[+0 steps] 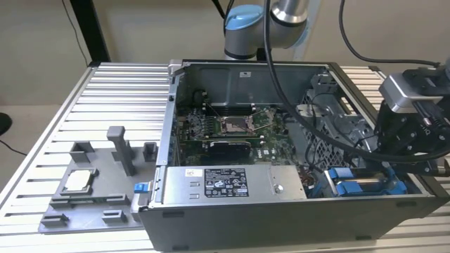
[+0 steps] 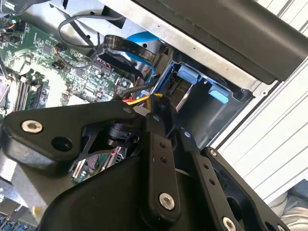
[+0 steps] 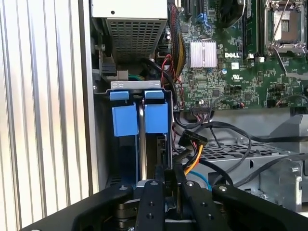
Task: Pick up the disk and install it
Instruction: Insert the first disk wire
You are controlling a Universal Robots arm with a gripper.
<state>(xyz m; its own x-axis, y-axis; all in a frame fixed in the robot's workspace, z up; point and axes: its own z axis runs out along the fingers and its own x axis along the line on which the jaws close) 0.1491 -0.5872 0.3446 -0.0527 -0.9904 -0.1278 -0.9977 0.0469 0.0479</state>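
Blue plastic marked the task's thing: the disk (image 1: 351, 187) sat in the drive bay (image 1: 372, 190) at the lower right of the exterior view, inside the open computer case (image 1: 239, 232), and seemed to stand on edge with its bracket tabs showing at the bay's open top. In the first wrist view those tabs lay side by side against a metal lip, a thin dark gap between them. The gripper (image 3: 174, 169) hung just over the bay, near the end of the disk away from the tabs. Its fingers (image 3: 169, 187) were drawn together with no more than a slit between them; nothing could be seen pinched there, and whether the tips touched the bracket I could not tell. By my reading the pick was done and the install was at its close, the disk lodged in the bay rather than carried. Any further move there would call for a straight line along the bay, clear of the yellow and black cables (image 3: 192, 163) just beside the fingertips, and for care that both tabs were latched. Well apart, at the lower left of the exterior view, the grey fixture (image 1: 91, 211) held a small square chip (image 1: 77, 181)
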